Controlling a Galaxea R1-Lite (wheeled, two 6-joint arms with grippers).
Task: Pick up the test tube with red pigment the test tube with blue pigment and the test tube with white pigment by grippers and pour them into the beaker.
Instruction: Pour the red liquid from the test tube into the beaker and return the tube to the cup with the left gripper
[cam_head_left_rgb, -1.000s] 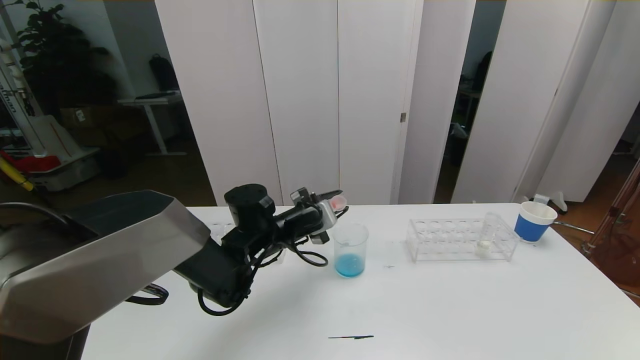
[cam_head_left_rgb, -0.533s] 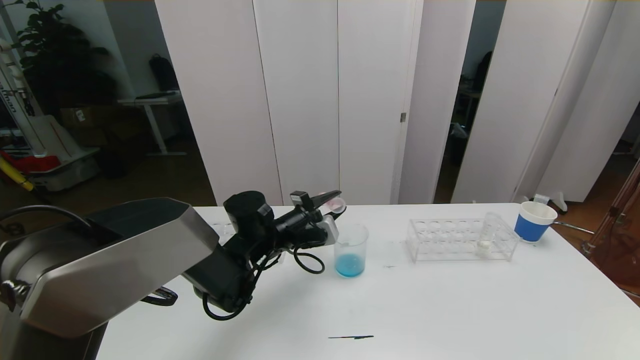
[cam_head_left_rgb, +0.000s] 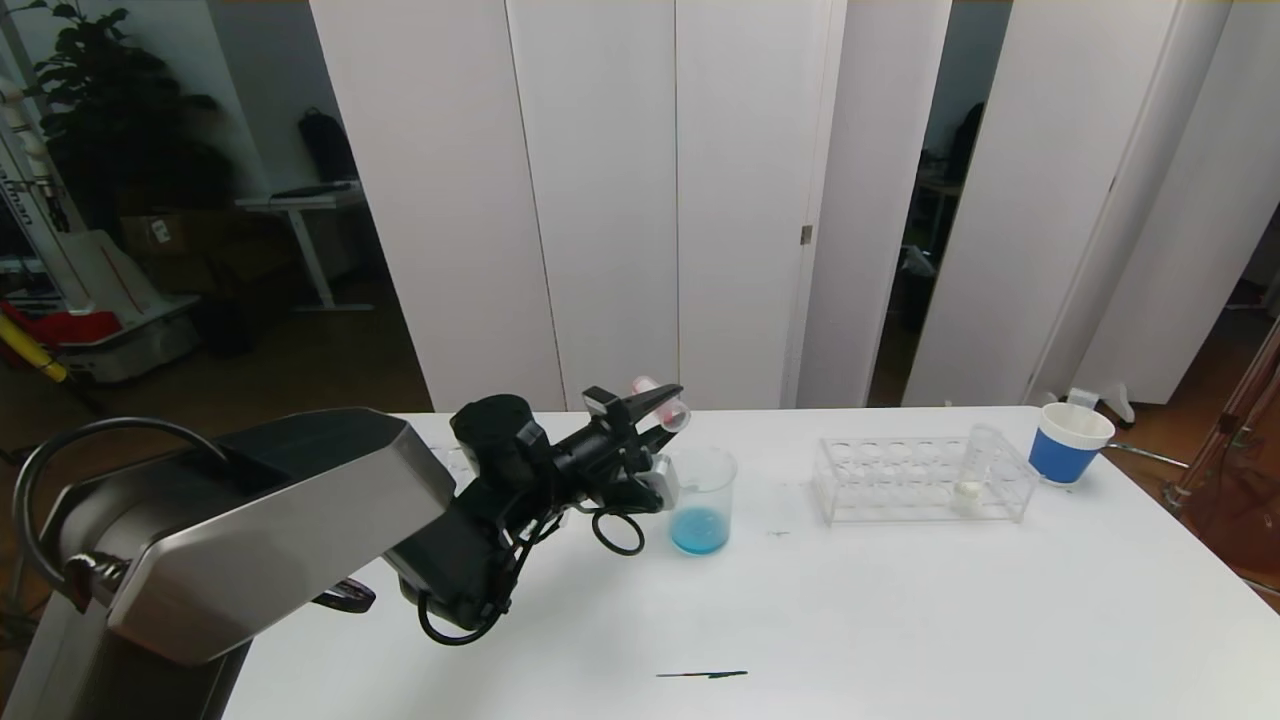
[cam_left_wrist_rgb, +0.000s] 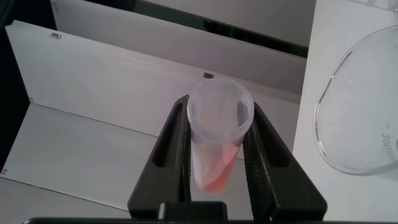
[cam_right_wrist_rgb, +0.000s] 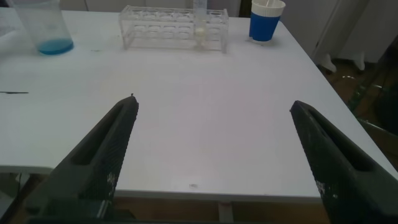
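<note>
The left gripper (cam_head_left_rgb: 662, 408) hangs over the white table (cam_head_left_rgb: 900, 620), just at ten o'clock of the beaker (cam_head_left_rgb: 701, 498), with its fingers (cam_left_wrist_rgb: 175, 146) clamped on a tube (cam_left_wrist_rgb: 216, 140) that has red liquid in its rounded end. In the head view the tube (cam_head_left_rgb: 660, 402) lies tilted close to level, its open mouth turned toward the beaker side. The left wrist view looks straight into that mouth, and the red liquid sits low along the tube wall near the bottom, none at the lip. The beaker rim (cam_left_wrist_rgb: 360, 112) shows close beside the gripper there.

The beaker stands upright on the table and holds a shallow layer of blue liquid.

At three o'clock of the beaker, well apart from it, stands a clear rack (cam_head_left_rgb: 920, 480). A clear tube (cam_head_left_rgb: 972, 470) stands upright in a slot near the rack's right end, with a cream blob at its bottom. A blue cup (cam_head_left_rgb: 1068, 442) sits just beyond the rack, at its two o'clock.

The right gripper (cam_right_wrist_rgb: 217, 155) is spread wide and low at the near table edge, well away from the glassware, holding nothing. From its wrist view the beaker (cam_right_wrist_rgb: 46, 28), rack (cam_right_wrist_rgb: 174, 28) and cup (cam_right_wrist_rgb: 266, 20) line the far side of the table.
</note>
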